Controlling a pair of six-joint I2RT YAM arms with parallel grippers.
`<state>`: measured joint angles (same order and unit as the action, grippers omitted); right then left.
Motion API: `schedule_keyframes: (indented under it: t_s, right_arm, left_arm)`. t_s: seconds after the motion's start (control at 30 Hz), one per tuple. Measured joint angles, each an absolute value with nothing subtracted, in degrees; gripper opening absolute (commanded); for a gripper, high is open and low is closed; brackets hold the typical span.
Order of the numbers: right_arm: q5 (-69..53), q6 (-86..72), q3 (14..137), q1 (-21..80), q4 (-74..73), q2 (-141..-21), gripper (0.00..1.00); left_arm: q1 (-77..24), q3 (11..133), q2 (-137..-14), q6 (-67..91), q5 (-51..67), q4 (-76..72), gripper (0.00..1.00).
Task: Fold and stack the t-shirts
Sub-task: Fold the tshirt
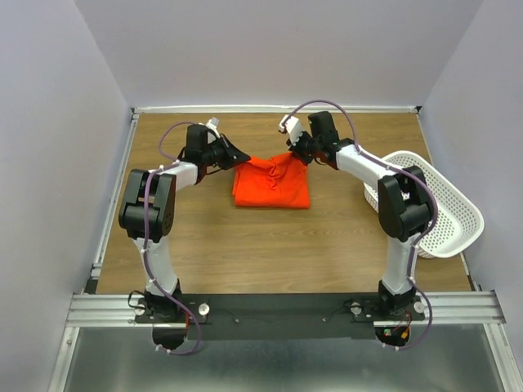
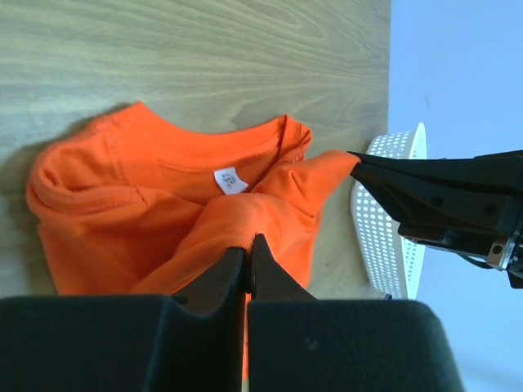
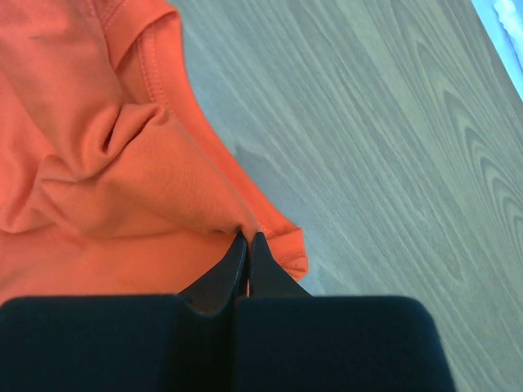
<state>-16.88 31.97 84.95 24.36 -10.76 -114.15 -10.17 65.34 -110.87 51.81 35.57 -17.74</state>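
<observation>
Orange t-shirt [image 1: 271,184] at centre frame, and we see it bunched into a rough rectangle, partly folded by our reckoning. At its upper edge the left claw [image 1: 239,156] and right claw [image 1: 294,153] each pinch cloth tight. No stack yet; flattening remains.

White perforated basket [image 1: 458,220] at wooden table's [image 1: 245,245] right edge

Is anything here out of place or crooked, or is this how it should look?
The white basket sits tilted at the right edge of the table instead of flat. The orange t-shirt is bunched and wrinkled at its far end, where the left gripper and right gripper each pinch its cloth. Nothing looks spilled or damaged.
</observation>
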Motion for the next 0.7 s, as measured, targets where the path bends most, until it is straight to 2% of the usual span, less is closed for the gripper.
schedule_keyframes:
  t_s: [0.7]
  right_arm:
    - [-8.56, 27.24, 79.66, 24.10, -6.94, -110.93, 0.00]
  left_arm:
    - [-8.95, 73.93, -120.36, 47.27, 38.65, -16.51, 0.00]
